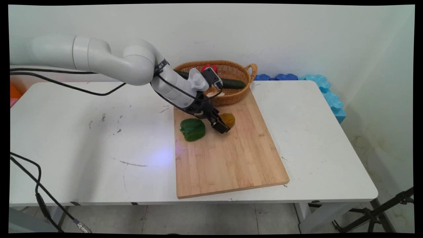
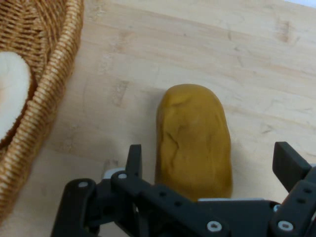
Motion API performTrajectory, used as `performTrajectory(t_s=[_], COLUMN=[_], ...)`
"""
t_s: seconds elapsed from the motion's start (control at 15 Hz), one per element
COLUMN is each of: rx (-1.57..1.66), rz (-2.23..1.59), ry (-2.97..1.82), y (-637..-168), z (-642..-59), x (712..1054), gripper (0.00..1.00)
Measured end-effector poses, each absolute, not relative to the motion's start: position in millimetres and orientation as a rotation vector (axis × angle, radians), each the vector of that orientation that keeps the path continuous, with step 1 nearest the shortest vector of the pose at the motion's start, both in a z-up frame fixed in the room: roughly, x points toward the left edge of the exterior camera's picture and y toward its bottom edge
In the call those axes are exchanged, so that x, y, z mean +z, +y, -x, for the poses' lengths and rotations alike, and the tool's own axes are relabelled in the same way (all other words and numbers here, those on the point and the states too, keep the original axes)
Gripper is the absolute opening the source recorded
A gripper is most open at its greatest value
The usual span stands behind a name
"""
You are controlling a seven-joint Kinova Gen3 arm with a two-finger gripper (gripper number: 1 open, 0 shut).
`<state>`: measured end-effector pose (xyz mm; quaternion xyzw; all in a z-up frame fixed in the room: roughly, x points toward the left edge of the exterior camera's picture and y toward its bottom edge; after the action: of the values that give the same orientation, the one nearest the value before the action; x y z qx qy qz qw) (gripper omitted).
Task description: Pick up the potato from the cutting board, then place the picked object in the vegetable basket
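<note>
Gripper (image 1: pixel 222 127) is hanging low over the cutting board (image 1: pixel 231 158) at the frame's centre, its jaws spread wide on either side of a brownish-yellow potato (image 2: pixel 194 140) without touching it, so nothing is being grasped. The potato is lying flat on the board, just below the wicker basket (image 1: pixel 236 96), which is holding a cucumber (image 1: pixel 233 83). A green pepper (image 1: pixel 192 129) is sitting left of the gripper.
</note>
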<state>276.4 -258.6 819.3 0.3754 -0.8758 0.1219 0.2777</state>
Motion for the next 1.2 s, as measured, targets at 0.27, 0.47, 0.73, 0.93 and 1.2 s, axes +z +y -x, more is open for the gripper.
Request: performTrajectory(t_s=[0.27, 0.47, 0.73, 0.93, 1.2], rx=[0.328, 0.330, 0.326, 0.329, 0.363], rz=[-1.014, -1.011, -0.993, -0.957, -0.878], ry=[-2.341, -2.339, -2.337, -2.337, -2.334], y=[-261.6, -263.2, -262.2, -261.4, -265.1], z=[-276.1, -276.0, -274.2, -272.4, -272.8], x=[812.2, 809.3, 809.6, 816.5, 839.6], gripper=[0.00, 0.00, 0.00, 0.00, 0.00])
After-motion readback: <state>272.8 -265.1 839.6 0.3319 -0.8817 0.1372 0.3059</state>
